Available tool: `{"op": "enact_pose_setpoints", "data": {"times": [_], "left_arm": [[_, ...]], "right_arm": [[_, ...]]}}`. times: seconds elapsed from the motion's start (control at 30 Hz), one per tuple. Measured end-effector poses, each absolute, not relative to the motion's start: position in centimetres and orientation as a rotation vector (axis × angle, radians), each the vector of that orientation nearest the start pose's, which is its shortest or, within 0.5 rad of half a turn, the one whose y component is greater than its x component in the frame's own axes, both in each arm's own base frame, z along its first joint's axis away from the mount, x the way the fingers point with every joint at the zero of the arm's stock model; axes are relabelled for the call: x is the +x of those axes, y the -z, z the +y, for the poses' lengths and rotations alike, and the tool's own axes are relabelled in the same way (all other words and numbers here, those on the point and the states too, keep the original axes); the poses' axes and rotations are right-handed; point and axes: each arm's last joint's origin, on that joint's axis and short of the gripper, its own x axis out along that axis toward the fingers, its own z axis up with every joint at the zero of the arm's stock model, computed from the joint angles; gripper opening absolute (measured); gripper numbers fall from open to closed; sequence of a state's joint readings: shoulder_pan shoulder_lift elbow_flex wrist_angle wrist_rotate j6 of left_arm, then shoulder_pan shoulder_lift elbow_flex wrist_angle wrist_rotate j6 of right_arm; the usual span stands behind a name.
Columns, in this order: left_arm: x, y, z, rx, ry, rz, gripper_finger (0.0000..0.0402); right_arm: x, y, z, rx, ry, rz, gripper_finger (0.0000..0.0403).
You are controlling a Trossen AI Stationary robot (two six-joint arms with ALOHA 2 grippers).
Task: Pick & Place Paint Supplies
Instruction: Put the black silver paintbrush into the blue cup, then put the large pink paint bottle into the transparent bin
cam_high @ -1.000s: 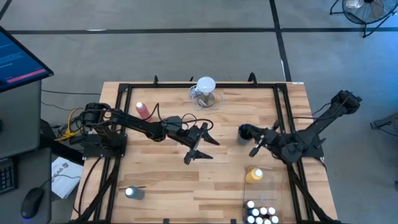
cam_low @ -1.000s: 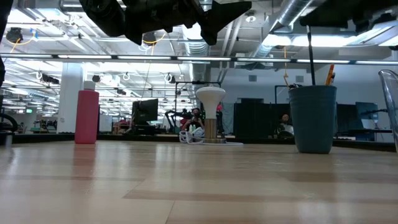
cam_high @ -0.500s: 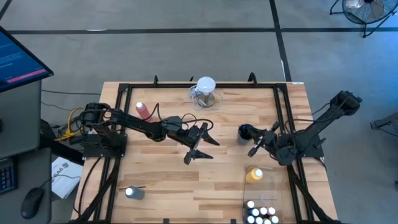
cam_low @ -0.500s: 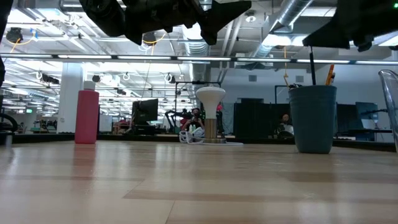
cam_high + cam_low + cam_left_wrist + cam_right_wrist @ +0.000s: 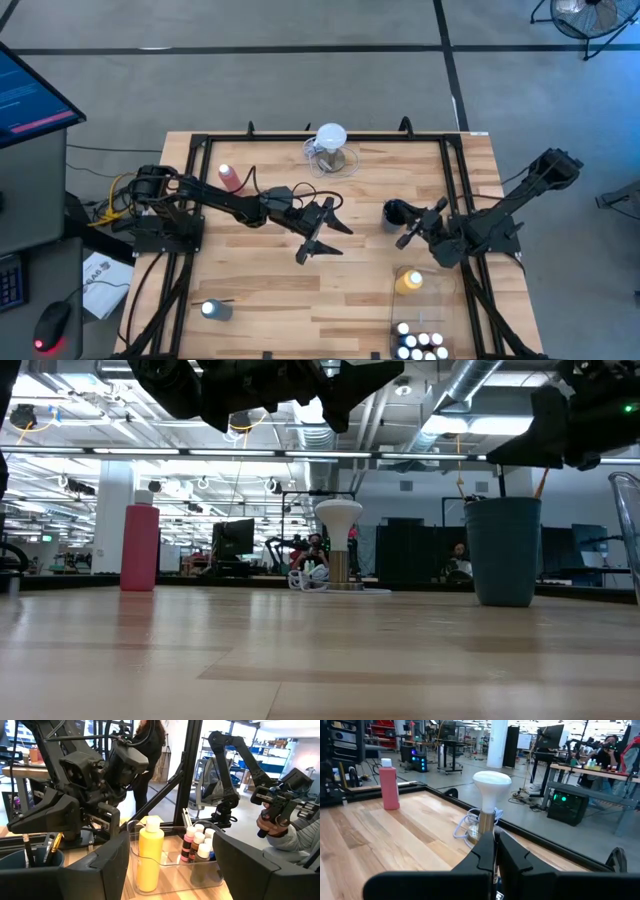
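Near the right edge of the table [image 5: 300, 300], a little past the middle, stands a dark cup [image 5: 395, 212] with brushes [image 5: 540, 483] upright in it — their long axis points straight up, out of the cup's mouth. The right tool [image 5: 412, 228] hangs just beside and above this cup, on its near side, with its fingers [image 5: 492, 851] closed on a thin brush, lowered into the cup. That is the relation the coming move seems to turn on: the brushes rise directly under and ahead of the right tool, so it is the nearer arm by far and would have to open to let its brush go.

The left tool [image 5: 322, 233] hovers over the middle of the table with its fingers [image 5: 100, 865] spread apart and empty, facing the right edge. It looks toward a clear bin [image 5: 175, 875] at the near right corner, where a yellow bottle [image 5: 150, 854] stands upright with several small white-capped bottles [image 5: 199, 846] beside it.

A pink-red bottle [image 5: 231, 178] stands upright near the far left corner, well apart from both tools — the left arm is nearer to it. A blue bottle with a white cap sits by the near left corner.
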State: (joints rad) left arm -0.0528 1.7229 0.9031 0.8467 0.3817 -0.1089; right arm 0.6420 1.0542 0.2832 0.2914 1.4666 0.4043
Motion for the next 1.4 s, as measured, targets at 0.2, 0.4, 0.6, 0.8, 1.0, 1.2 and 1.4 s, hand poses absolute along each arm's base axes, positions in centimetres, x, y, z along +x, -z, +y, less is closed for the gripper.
{"op": "enact_pose_setpoints", "data": {"times": [0.2,0.4,0.6,0.8,1.0,1.2,1.4], "left_arm": [[36.5,-22.9,-3.0,-0.103,0.435,-0.001,0.025],[36.5,-22.8,-3.0,-0.109,0.425,0.006,0.025],[36.5,-22.7,-3.0,-0.11,0.422,0.015,0.025],[36.5,-22.7,-3.0,-0.108,0.419,0.015,0.025],[36.4,-22.7,-3.3,-0.107,0.443,0.015,0.025],[36.0,-23.2,-5.3,-0.104,0.52,0.006,0.025],[34.0,-25.6,-8.8,-0.039,0.639,-0.047,0.025]], "right_arm": [[15.4,-17.2,8.0,-0.043,0.807,0.086,0.0001],[15.3,-17.2,8.0,-0.048,0.805,0.087,0.0045],[15.3,-17.3,8.0,-0.041,0.823,0.074,0.0099],[15.4,-17.9,8.0,-0.033,0.851,0.049,0.0148],[16.0,-20.3,8.4,-0.082,0.801,0.039,0.0185],[16.3,-22.9,8.8,-0.106,0.519,-0.1,0.0196],[16.7,-24.5,9.6,-0.17,0.243,-0.237,0.0182]]}}
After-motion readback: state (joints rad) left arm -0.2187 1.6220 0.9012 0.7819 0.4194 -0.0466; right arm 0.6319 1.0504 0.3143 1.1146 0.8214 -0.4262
